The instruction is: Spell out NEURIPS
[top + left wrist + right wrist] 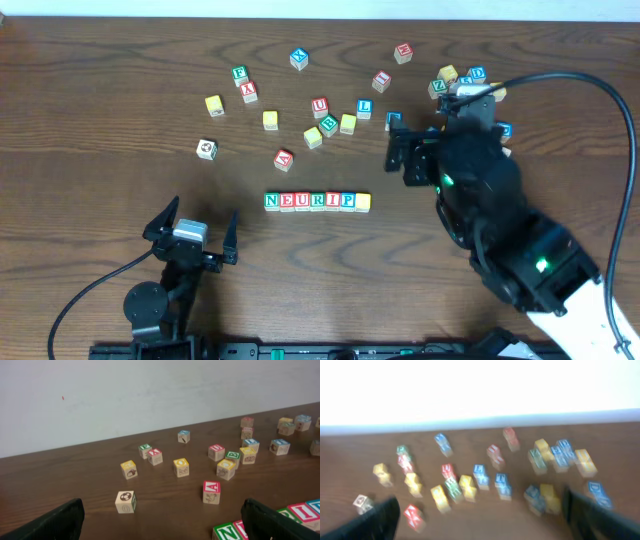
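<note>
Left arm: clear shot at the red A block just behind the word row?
Probably yes. The left tool is open, and only bare table lies between it and the red A block. The word row sits just right of that line, so it needs care.

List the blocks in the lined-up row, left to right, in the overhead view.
N cube → E cube → U cube → R cube → I cube → P cube → yellow-faced cube

place: robot lab bench | evidence: dark wood table; bare white wall; cabled arms
</note>
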### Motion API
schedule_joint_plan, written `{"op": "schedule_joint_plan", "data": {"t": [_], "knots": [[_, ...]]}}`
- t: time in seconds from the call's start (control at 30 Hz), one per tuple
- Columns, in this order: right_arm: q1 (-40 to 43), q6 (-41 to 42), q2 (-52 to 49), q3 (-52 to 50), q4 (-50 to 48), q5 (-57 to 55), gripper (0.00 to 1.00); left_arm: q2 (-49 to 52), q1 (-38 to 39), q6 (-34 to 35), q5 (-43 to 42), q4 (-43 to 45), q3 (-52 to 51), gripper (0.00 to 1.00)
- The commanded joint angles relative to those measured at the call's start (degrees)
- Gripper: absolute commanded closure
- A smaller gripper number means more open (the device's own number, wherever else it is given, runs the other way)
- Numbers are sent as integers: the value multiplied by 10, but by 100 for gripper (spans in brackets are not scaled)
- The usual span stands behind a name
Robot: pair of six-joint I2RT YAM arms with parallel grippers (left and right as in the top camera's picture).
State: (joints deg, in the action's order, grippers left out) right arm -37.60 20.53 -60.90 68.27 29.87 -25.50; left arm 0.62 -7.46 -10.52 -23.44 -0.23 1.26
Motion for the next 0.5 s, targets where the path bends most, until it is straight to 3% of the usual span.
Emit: {"op": "schedule_joint_plan", "data": {"t": [0.0,0.2,0.3,0.47], "knots": [[16,-101,62,-121,-130,59,1,-4,-3,3,1,-22,-10,2],[52,-104,176,-350,-374,103,1,-4,-3,3,1,-22,-10,2],[77,-104,254,-455,-433,119,1,-4,-3,3,1,-22,-10,2],[115,-125,368,-559,-452,138,1,-4,-3,3,1,-22,-10,2]]}}
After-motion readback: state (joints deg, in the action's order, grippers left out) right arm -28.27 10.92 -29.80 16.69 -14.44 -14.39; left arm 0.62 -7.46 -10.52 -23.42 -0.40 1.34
